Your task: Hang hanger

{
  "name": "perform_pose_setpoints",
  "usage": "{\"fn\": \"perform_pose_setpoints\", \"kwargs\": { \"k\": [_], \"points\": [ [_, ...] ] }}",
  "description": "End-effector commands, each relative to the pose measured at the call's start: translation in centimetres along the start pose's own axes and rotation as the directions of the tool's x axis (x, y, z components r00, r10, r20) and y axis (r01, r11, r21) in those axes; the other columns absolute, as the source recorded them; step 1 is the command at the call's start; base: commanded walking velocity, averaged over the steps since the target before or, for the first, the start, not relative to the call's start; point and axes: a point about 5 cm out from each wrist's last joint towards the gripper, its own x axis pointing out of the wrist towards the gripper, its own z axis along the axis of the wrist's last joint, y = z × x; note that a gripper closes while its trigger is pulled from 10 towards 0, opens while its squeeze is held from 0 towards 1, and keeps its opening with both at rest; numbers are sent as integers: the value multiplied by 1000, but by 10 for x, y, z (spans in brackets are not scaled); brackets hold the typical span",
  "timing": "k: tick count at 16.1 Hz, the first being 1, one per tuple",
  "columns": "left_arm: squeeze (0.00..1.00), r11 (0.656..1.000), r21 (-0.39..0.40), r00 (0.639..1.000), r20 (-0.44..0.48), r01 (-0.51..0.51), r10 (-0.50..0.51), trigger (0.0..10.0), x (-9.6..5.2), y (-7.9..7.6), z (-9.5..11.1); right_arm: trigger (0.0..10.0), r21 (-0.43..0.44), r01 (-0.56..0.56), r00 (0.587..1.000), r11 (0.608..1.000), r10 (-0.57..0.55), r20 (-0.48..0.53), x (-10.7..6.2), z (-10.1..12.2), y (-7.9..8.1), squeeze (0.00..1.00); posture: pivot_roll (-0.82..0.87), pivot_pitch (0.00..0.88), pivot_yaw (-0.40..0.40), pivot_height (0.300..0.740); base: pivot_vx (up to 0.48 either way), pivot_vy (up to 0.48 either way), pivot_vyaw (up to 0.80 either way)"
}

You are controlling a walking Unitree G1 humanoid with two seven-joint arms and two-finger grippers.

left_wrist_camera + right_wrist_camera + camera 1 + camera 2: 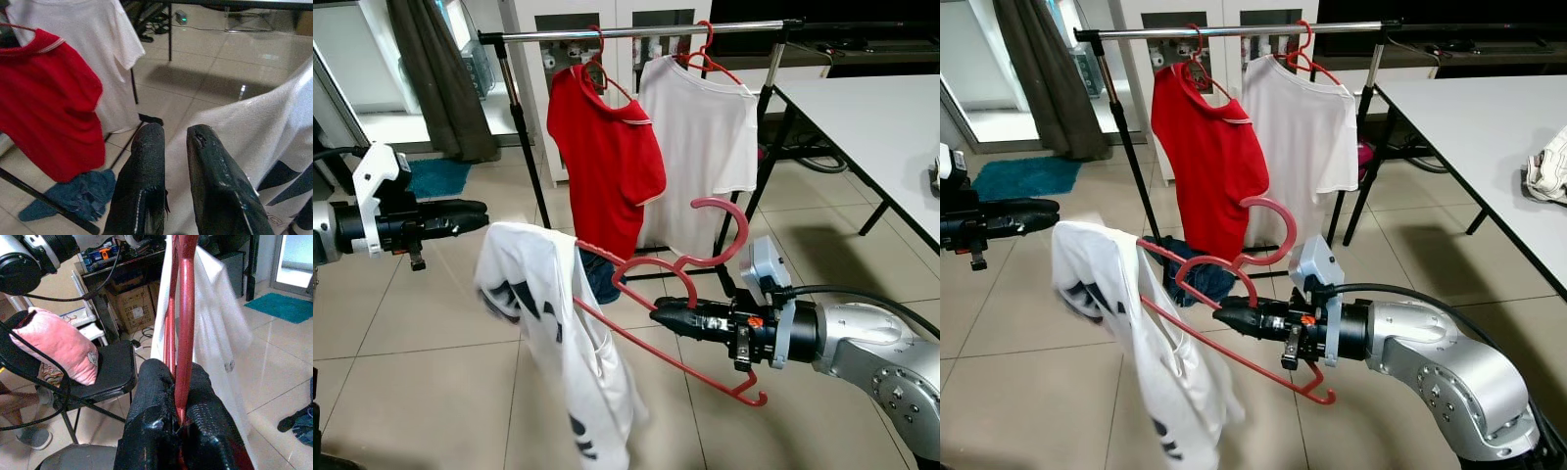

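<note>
A red plastic hanger (646, 338) carries a white T-shirt with black print (548, 323), which droops off its left end. My right gripper (658, 315) is shut on the hanger's upper part, with the hook (724, 230) curling up above it. In the right wrist view the hanger (185, 308) runs between the fingers (151, 396). The hanger hangs low in front of the metal clothes rail (636, 32), well below it. My left gripper (481, 211) stays to the left of the shirt, slightly open and holding nothing, its fingertips (149, 142) close to the cloth (254, 142).
A red shirt (607, 166) and a white shirt (700, 147) hang on red hangers on the rail. A blue cloth (599, 274) lies under the rack. A white table (881, 127) stands at the right, a dark curtain (435, 78) and teal mat (435, 176) at the left.
</note>
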Motion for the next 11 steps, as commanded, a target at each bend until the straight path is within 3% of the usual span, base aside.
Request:
{"fn": "perform_pose_setpoints", "kwargs": {
  "k": [1, 3, 5, 8, 10, 11],
  "points": [
    [1000, 1000, 3, 1000, -21, 12, -12, 10000, -9, 0, 2, 0, -46, 18, 998, 999, -16, 56, -2, 12, -2, 0, -146, 0, 81, 740, 0, 0, 0],
    [1000, 1000, 18, 1000, 28, -10, 9, 10000, -19, 6, 16, 0, -53, 30, 998, 998, -27, 51, -2, 12, -4, 0, -141, 0, 78, 740, 0, 0, 0],
    [1000, 999, 29, 994, 104, 20, -23, 10000, -18, 8, 35, 0, -65, 26, 999, 998, -23, 40, -1, 13, -4, 0, -137, 0, 75, 740, 0, 0, 0],
    [1000, 980, 65, 968, 153, 190, -198, 10000, 9, 2, 59, 0, -106, 12, 1000, 994, -12, 1, 3, 15, -6, 0, -137, 0, 72, 740, 0, 0, 0],
    [1000, 932, 94, 926, 117, 350, -359, 10000, 40, -9, 65, 0, -141, -4, 1000, 990, 1, -25, 6, 16, -6, 0, -143, 0, 75, 740, 0, 0, 0],
    [780, 913, 101, 909, 104, 395, -404, 10000, 50, -14, 66, 0, -150, -17, 999, 989, 12, -31, 7, 17, -5, 0, -149, 0, 78, 740, 0, 0, 0]
  ]
}}
